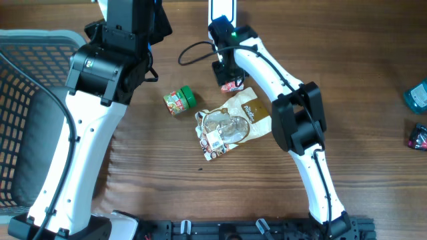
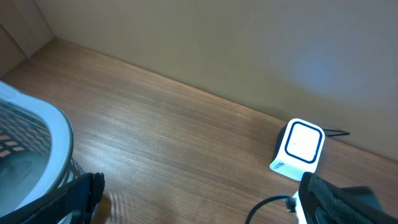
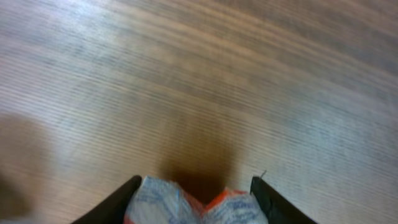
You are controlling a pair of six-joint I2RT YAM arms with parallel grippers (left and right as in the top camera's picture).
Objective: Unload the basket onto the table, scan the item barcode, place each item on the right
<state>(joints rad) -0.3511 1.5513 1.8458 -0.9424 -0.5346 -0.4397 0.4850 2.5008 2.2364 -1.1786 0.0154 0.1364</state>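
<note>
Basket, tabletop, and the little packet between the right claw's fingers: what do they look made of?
Basket: likely moulded plastic, with a matte pale-grey rim and dark lattice walls.
Tabletop: wood or wood-look laminate, with brown streaked grain and a low sheen.
Packet: seemingly thin printed film, white and red, creased where the right claw pinches it.

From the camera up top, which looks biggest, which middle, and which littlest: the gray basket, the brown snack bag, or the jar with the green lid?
1. gray basket: biggest by far, even though it is cut off at the edge and partly under an arm.
2. brown snack bag: middle.
3. green-lid jar: littlest.
</note>
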